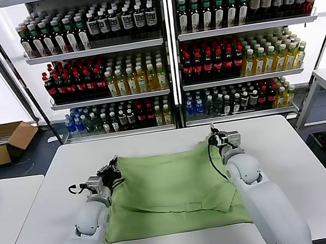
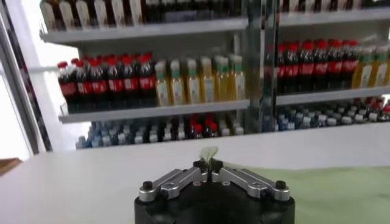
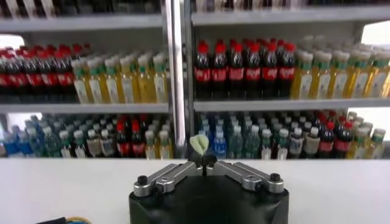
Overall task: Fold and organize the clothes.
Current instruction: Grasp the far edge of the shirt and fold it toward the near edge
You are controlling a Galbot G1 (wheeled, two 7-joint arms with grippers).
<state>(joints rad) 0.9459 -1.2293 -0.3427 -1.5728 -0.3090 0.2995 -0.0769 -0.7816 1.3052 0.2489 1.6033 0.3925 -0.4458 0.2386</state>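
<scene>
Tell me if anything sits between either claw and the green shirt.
Nothing visible does. The left claw is shut on the far left corner of the light green cotton shirt, and the right claw is shut on its far right corner; a pinch of fabric shows between each claw's fingertips.

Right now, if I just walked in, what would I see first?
Probably the big light green shirt spread across the middle of the white table. The left pincer is shut on its far left corner and the right pincer is shut on its far right corner. Behind the table, the tall shelves packed with rows of red, yellow and dark bottles catch the eye too.
</scene>
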